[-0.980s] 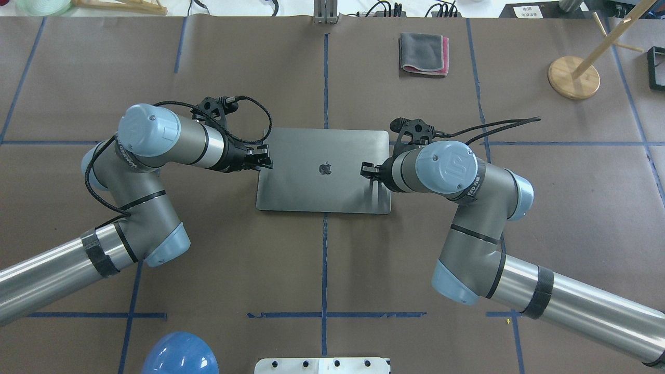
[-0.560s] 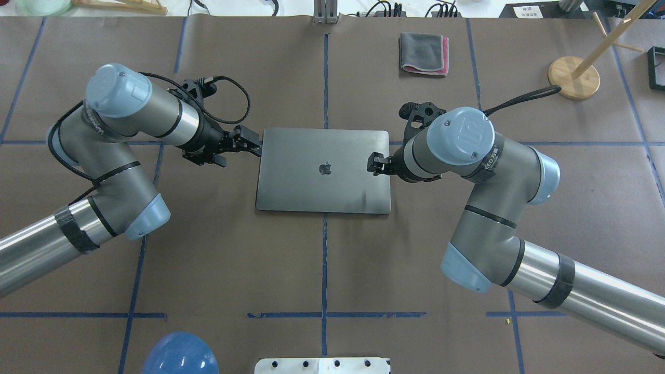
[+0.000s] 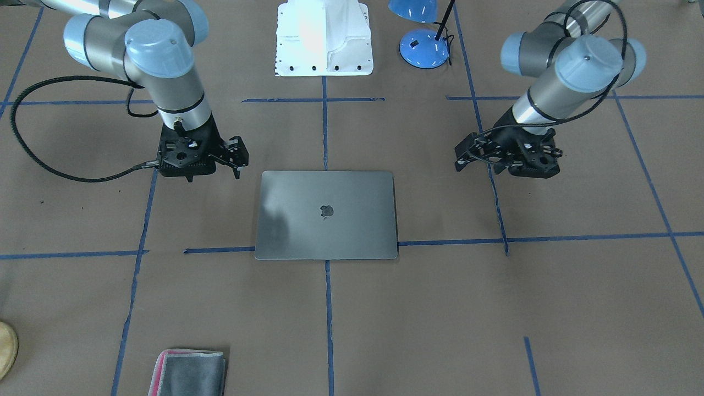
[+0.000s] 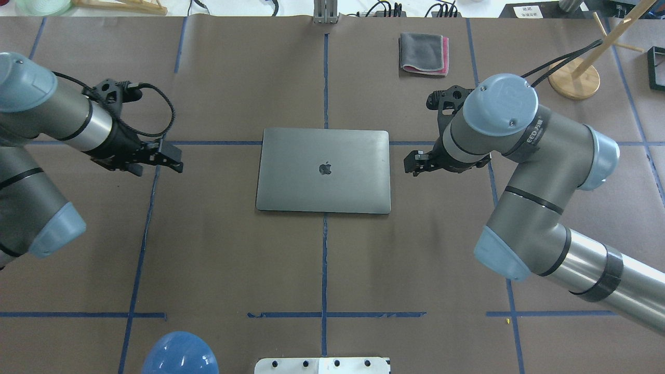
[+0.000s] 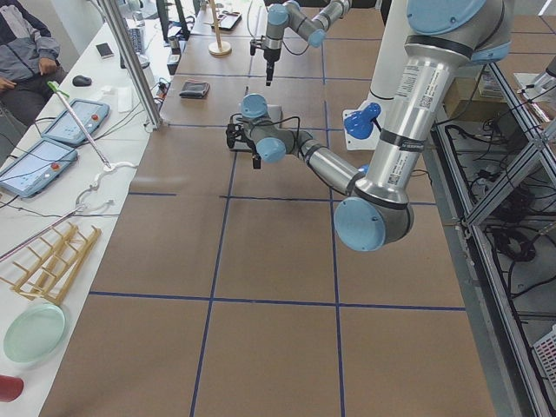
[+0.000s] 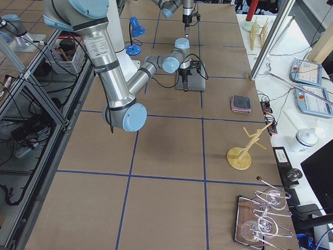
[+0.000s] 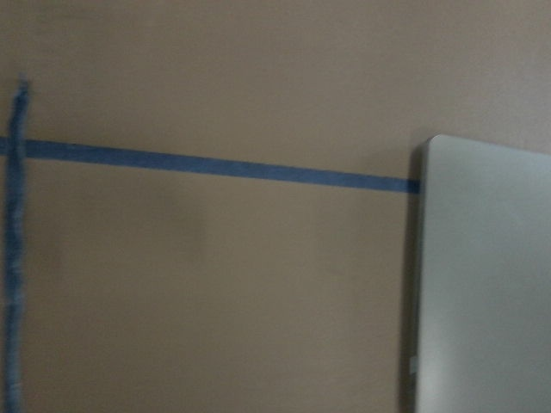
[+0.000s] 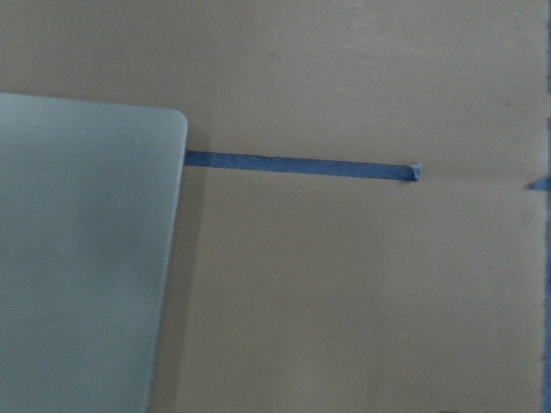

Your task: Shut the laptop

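Laptop (image 4: 296,184) lid down – Apple logo (image 4: 325,168) up, L pincer (image 4: 178,160), R pincer (image 4: 409,165) both released

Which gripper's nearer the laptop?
Right. The right gripper sits just off one side edge of the laptop; the left gripper is much farther off the opposite edge.

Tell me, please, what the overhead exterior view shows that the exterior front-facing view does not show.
Only the overhead view shows the wooden stand's slanted rod and the black frame at the right edge. Only the front-facing view shows the blue lamp foot. Both show the closed laptop, the folded cloth, and the left gripper and the right gripper, each apart from the laptop.
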`<action>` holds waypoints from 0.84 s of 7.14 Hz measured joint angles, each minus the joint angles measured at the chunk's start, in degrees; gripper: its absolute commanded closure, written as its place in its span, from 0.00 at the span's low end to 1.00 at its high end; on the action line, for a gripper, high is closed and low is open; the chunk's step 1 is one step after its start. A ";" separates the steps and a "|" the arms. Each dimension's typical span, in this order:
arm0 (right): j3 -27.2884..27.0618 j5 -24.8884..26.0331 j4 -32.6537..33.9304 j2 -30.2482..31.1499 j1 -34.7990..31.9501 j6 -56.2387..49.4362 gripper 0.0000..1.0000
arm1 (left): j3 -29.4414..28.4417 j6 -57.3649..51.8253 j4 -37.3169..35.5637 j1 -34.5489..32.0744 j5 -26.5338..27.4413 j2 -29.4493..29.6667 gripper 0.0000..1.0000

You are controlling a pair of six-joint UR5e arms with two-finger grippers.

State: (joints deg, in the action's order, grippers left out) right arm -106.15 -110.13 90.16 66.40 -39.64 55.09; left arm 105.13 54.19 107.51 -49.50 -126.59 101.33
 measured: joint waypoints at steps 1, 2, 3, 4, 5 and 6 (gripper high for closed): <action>-1.99 -2.20 0.42 3.28 -2.10 -4.59 0.01 | 3.95 -10.57 -4.91 -3.44 0.04 -6.07 0.01; -4.45 -3.97 0.58 7.59 -4.85 -9.98 0.01 | 6.68 -21.77 -8.55 -8.14 -0.08 -11.79 0.01; -6.37 -7.20 0.66 12.43 -9.31 -17.71 0.01 | 7.51 -33.90 -12.93 -13.95 -0.17 -15.21 0.01; -7.19 -11.03 0.72 17.18 -15.09 -27.43 0.01 | 7.14 -45.09 -18.45 -20.33 -0.25 -16.30 0.00; -7.15 -13.73 0.77 21.92 -21.77 -38.77 0.01 | 6.28 -54.30 -24.14 -26.91 -0.96 -16.54 0.00; -5.83 -15.37 0.78 25.94 -28.28 -49.60 0.01 | 4.87 -59.24 -27.75 -32.02 -2.63 -17.32 0.00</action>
State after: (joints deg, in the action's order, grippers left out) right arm -111.98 -125.51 90.94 92.34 -67.92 5.49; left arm 110.01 -5.06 79.76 -81.52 -129.23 84.00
